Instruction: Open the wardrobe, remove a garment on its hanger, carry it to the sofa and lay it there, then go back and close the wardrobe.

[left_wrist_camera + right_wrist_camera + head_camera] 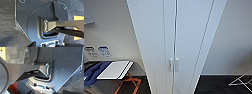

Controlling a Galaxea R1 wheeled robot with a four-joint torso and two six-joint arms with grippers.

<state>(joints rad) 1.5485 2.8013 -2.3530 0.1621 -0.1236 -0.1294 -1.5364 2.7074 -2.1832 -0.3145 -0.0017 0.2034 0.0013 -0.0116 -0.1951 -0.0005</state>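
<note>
Wardrobe (159,37): doors shut, upright handles (173,65) paired at the central seam, dead ahead; both pincers open.

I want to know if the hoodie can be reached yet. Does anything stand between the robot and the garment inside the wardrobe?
Yes. Both doors of the wardrobe are shut, their handles side by side at the middle seam, so the inside is closed off. In the head view nothing stands in front of the doors themselves.

Pale walls (111,27), dark carpet floor (214,85), folding stand (126,83) at left.
</note>
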